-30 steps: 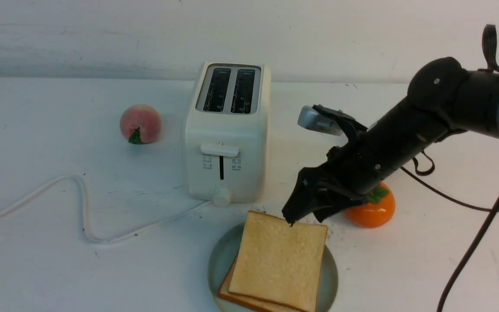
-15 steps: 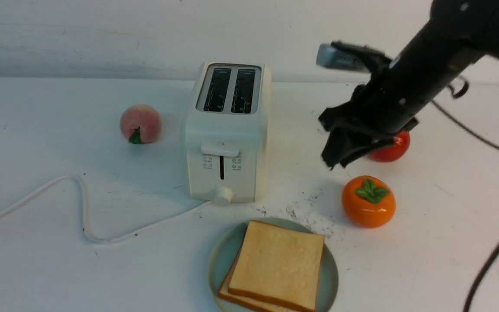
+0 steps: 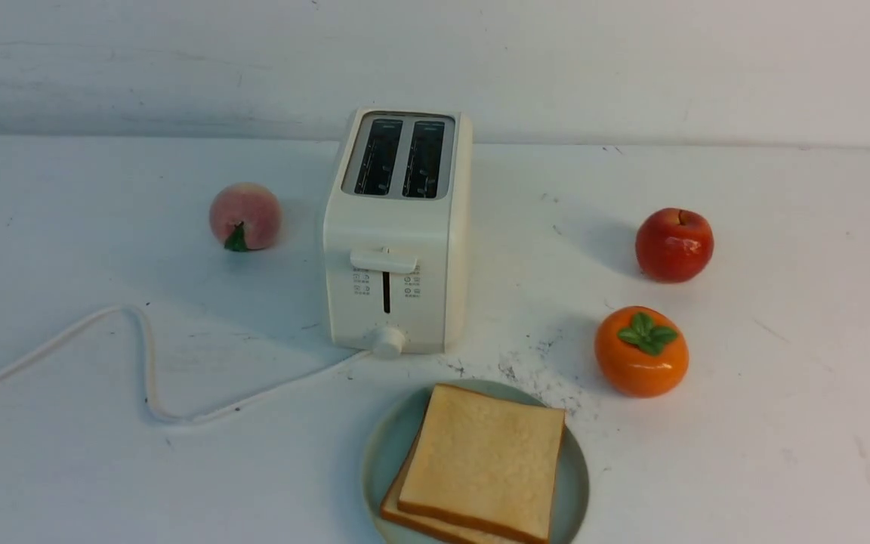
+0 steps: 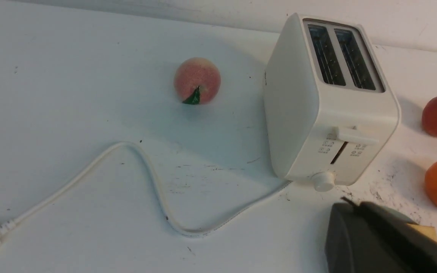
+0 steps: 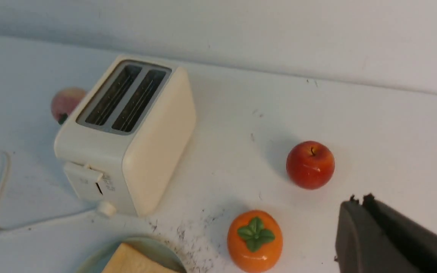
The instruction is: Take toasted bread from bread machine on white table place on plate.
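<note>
From the front, the toasted bread point(image 3: 484, 461) is seen stacked in two slices on the plate point(image 3: 386, 461), just before the bread machine point(image 3: 397, 227) on the white surface point(image 3: 782, 453). At the left wrist, the left pincer point(image 4: 351, 203) is shown pressed together and empty, with a corner of the bread just beyond it. At the right wrist, the right pincer point(image 5: 359, 199) is likewise pressed together and empty. The bread is set well apart from it, past the orange fruit point(image 5: 254, 240).

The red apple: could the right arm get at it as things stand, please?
Probably yes. The red apple stands apart from the persimmon and the toaster, with nothing over it; the right gripper, shut, would need to open first.
</note>
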Controlling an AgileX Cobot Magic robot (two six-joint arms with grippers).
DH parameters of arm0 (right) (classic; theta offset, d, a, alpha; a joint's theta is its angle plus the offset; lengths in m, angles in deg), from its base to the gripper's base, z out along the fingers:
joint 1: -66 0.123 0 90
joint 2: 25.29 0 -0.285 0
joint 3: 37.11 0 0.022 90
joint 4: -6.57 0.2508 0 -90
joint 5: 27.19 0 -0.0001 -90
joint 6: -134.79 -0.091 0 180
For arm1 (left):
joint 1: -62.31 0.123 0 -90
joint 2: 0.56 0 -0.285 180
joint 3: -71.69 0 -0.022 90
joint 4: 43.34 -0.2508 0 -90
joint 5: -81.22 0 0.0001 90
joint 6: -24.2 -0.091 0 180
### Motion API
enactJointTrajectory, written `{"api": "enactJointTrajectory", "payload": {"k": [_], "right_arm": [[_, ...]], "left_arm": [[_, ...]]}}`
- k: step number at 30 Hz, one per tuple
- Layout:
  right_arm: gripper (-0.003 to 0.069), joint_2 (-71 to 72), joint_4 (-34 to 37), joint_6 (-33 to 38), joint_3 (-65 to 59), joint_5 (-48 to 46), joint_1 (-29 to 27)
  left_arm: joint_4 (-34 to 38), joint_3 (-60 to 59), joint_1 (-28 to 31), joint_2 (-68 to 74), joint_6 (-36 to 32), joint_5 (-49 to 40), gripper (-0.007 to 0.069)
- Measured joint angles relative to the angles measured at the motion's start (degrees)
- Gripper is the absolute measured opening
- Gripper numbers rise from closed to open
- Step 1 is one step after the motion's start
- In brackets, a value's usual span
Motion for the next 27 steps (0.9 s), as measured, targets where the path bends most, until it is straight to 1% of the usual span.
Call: {"api": "enactJointTrajectory", "payload": {"k": [1,3,4,7,8,9,10,11,15,20,25,27], "right_arm": [[-0.0002,3.60,-0.13,-0.47,-4.49,2.91,0.00],[-0.0002,12.63,-0.30,-1.38,-16.30,11.66,0.00],[-0.0002,13.51,-0.30,-1.44,-17.48,12.60,0.00],[-0.0002,27.86,-0.87,-2.75,-37.18,29.78,0.00],[-0.0002,28.56,-0.84,-2.81,-38.11,30.73,0.00],[-0.0002,33.00,-0.88,-2.89,-43.94,37.00,0.00],[-0.0002,34.14,-0.88,-2.89,-45.39,38.57,0.00],[-0.0001,38.28,-0.88,-3.31,-50.98,44.19,0.00],[0.0001,40.93,-1.00,-4.00,-55.31,47.10,0.00],[0.0005,40.93,-1.14,-4.13,-55.84,49.97,0.00],[0.0011,41.03,-1.32,-4.14,-56.12,50.82,0.00],[0.0015,41.03,-1.32,-4.14,-56.12,50.82,0.00]], "left_arm": [[0.17,0.00,0.00,0.00,0.00,0.23,-0.0013],[0.17,0.00,0.00,0.00,0.06,0.74,-0.0013],[0.17,0.00,0.00,0.00,0.06,0.83,-0.0013],[0.36,0.00,0.00,0.00,0.10,1.07,-0.0013],[0.36,0.00,0.00,0.00,0.10,1.09,-0.0013],[0.42,0.00,0.00,0.00,0.10,1.08,-0.0013],[0.43,0.00,0.00,0.00,0.12,1.12,-0.0013],[0.66,0.00,0.00,0.00,0.12,1.14,-0.0013],[1.57,0.00,0.00,0.00,0.17,1.29,-0.0013],[3.14,-0.20,0.00,-0.89,0.17,1.41,-0.0013],[4.52,-3.57,0.00,-6.22,0.17,4.86,-0.0013],[6.29,-5.81,0.00,-9.42,0.17,7.89,-0.0013]]}}
